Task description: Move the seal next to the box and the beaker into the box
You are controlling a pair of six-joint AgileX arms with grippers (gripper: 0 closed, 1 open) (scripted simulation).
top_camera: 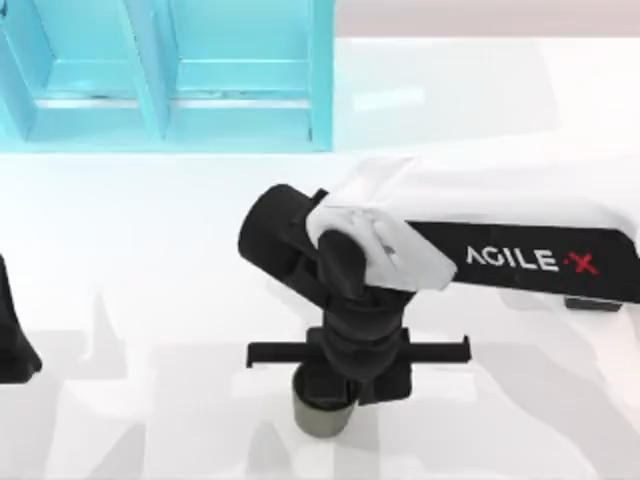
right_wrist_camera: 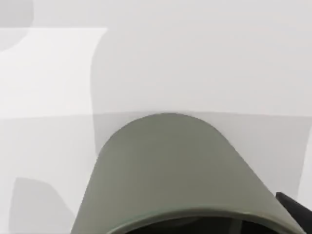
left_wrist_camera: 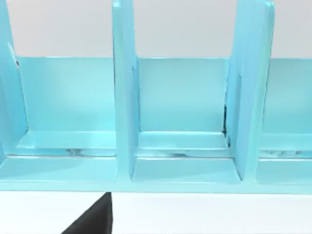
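Right tool (top_camera: pixel 325 395) sits directly over the beaker (top_camera: pixel 322 415) near the counter's (top_camera: pixel 150 250) front edge. Finger state: cannot tell. Left arm is parked at the left edge.

- The light is very bright. The white counter (top_camera: pixel 120 240) looks washed out, most of all near its far edge.
- Soft grey shadows with blurry edges lie on the counter along its near edge, under and beside the right arm.
- The blue box (top_camera: pixel 170 75) shines, with pale streaks of glare on its floor.
- In the right wrist view the beaker (right_wrist_camera: pixel 170 170) is very close, and a grey shadow lies on the counter behind it.
- The top view looks a bit soft all over.
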